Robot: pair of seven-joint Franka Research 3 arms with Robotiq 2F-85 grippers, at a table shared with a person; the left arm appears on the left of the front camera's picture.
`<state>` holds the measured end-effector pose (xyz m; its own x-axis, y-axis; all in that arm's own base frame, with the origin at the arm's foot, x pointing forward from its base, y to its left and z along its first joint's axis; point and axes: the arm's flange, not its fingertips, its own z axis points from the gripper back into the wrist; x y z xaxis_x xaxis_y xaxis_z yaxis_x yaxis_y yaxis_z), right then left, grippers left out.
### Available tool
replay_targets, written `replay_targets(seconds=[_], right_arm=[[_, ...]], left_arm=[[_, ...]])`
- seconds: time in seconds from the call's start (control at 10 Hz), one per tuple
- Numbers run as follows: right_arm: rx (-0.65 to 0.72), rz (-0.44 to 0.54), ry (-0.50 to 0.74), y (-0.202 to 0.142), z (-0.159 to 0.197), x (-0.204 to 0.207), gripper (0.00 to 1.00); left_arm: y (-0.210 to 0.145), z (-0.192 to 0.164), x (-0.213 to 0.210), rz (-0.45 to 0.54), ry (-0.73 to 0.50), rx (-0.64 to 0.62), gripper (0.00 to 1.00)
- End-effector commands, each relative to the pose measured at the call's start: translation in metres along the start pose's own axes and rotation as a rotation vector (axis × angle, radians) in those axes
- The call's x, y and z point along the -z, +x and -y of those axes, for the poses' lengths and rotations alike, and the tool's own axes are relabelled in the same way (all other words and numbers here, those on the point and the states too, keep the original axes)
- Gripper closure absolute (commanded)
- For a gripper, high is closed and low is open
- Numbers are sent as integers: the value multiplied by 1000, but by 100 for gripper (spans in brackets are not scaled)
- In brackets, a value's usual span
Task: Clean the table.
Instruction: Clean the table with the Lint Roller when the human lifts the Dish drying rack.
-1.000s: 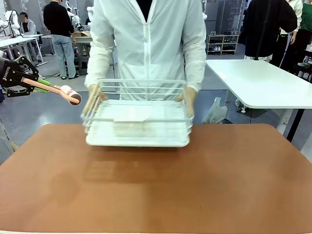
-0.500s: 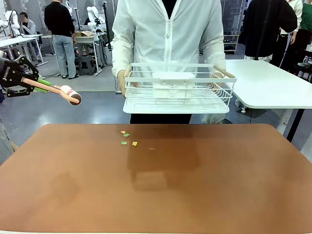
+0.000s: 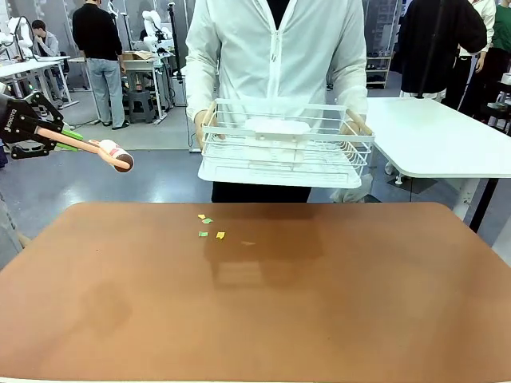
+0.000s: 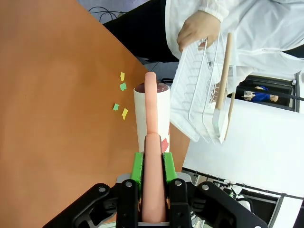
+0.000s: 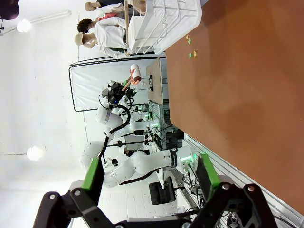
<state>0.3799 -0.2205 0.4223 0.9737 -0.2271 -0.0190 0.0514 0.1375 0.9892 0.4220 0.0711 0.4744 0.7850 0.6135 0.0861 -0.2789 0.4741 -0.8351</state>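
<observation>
The reddish-brown table (image 3: 319,303) carries a few small green and yellow paper scraps (image 3: 209,226) near its far edge. My left gripper (image 3: 68,137) hangs off the table's far left corner, shut on the pink handle of a lint roller (image 3: 116,153). Seen from the left wrist, the left gripper (image 4: 152,164) clamps that handle, and the white roller (image 4: 152,114) points past the scraps (image 4: 121,97). My right gripper (image 5: 149,173) stands open, nothing between its fingers, away from the table (image 5: 247,95).
A person in a white jacket holds a white wire basket (image 3: 283,144) in both hands above the table's far edge. A white table (image 3: 431,136) stands behind at the right. Other people stand farther back.
The person moved the wire basket up and to the right, uncovering the paper scraps. My left arm and the roller have stayed put.
</observation>
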Motion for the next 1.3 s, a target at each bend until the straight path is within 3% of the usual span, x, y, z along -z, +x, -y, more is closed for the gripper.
replay_targets(seconds=[0.0,0.6,0.7,0.8,1.0,1.2], right_arm=[[6,2,-7,0,-2,0,0],[6,2,-7,0,-2,0,0],[6,2,-7,0,-2,0,0],[6,2,-7,0,-2,0,0],[6,2,-7,0,-2,0,0],[6,2,-7,0,-2,0,0]], left_arm=[[0,0,0,1,1,-1,100],[0,0,0,1,1,-1,100],[0,0,0,0,0,0,79],[11,4,4,-88,57,77,79],[38,22,12,-117,74,146,79],[50,32,24,-258,134,240,79]])
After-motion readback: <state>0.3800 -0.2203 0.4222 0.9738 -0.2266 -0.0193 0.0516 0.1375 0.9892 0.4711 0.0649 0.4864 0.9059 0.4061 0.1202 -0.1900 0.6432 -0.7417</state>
